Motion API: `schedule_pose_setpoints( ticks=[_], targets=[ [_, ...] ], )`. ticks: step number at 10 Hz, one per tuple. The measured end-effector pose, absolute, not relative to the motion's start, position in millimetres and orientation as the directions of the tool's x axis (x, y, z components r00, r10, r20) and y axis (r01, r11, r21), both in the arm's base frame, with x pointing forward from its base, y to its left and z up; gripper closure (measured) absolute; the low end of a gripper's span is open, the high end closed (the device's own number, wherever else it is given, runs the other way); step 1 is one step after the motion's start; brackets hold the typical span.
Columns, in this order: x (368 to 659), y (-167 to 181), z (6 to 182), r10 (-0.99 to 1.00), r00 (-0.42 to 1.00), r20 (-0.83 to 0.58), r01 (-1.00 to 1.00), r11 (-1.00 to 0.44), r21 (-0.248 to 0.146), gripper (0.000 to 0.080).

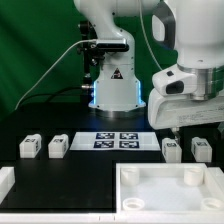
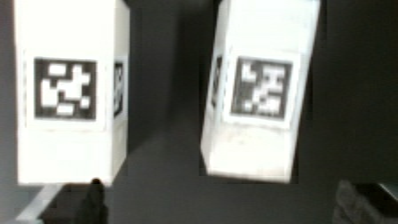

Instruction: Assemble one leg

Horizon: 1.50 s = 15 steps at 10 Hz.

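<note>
Two white legs with marker tags fill the wrist view, one [image 2: 71, 90] and another [image 2: 263, 90], lying side by side on the black table. My gripper [image 2: 221, 206] is open and empty, with its dark fingertips [image 2: 71, 205] apart below the legs. In the exterior view my gripper [image 1: 174, 129] hangs just above the two legs at the exterior view's right, one [image 1: 171, 150] directly under it and one [image 1: 200, 149] beside it. Two more legs [image 1: 30, 146] [image 1: 57, 146] lie at the exterior view's left.
The marker board [image 1: 115, 140] lies in the middle in front of the robot base. A large white tray-like piece [image 1: 130, 178] with a raised rim sits at the front. Another white part [image 1: 5, 181] is at the exterior view's left edge.
</note>
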State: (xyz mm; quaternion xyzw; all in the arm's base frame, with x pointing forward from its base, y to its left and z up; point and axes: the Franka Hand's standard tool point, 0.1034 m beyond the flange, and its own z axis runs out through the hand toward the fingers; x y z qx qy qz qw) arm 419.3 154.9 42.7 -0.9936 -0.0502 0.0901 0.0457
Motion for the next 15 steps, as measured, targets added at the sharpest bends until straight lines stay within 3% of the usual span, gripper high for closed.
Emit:
schedule_pose_setpoints(
  ticks=[2,4,7,11,13,15],
  targets=[
    [416,154,42.1,0.110,0.969,-0.222,0.091,-0.991,-0.095,0.0151],
    [407,167,42.2,0.049,0.892,-0.449,0.023,-0.998,-0.063,0.0151],
    [398,171,32.8,0.072,0.734,-0.675,0.041,-0.997,-0.062,0.0151],
    [403,172,27.7,0.092,0.702,-0.706,0.050,-0.996,-0.079,0.0151],
    [394,180,21.1,0.029,0.662,-0.749,0.006,-0.999,-0.034,0.0151],
    [392,184,13.0,0.032,0.649,-0.760,0.009,-0.999,-0.034,0.0151]
  ],
)
